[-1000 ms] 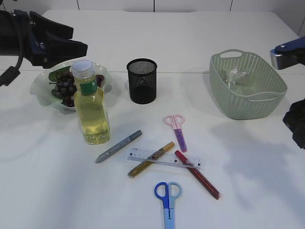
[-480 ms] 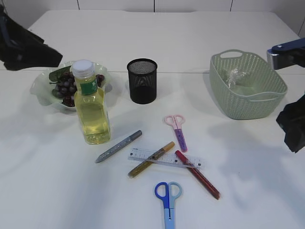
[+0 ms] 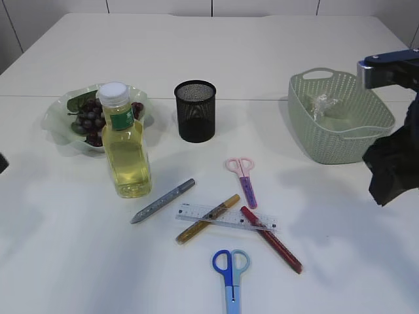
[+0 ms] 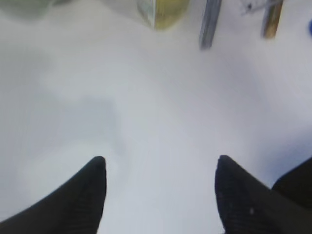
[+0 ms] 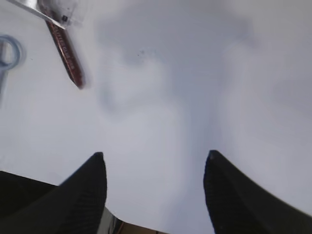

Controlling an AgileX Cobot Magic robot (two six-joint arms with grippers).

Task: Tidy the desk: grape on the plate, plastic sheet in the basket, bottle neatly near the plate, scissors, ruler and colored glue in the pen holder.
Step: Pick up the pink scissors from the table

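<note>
Left wrist view blurred — bottle (image 4: 163, 10) and glue sticks (image 4: 210, 22) ahead of the open jaws, cut off by top edge.

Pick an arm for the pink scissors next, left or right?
Right, probably. The right gripper is open and empty with the red glue pen in view; the pink scissors lie close to that pen. The left gripper faces the bottle side.

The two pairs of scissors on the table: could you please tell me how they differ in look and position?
The pink scissors have pink handles and a purple sheath, while the blue scissors have one dark blue and one light blue handle. The pink scissors look smaller and lie just beyond the ruler; the blue scissors lie nearer the camera, cut off by the bottom edge. Both lie flat, closed, handles pointing away from the camera.
</note>
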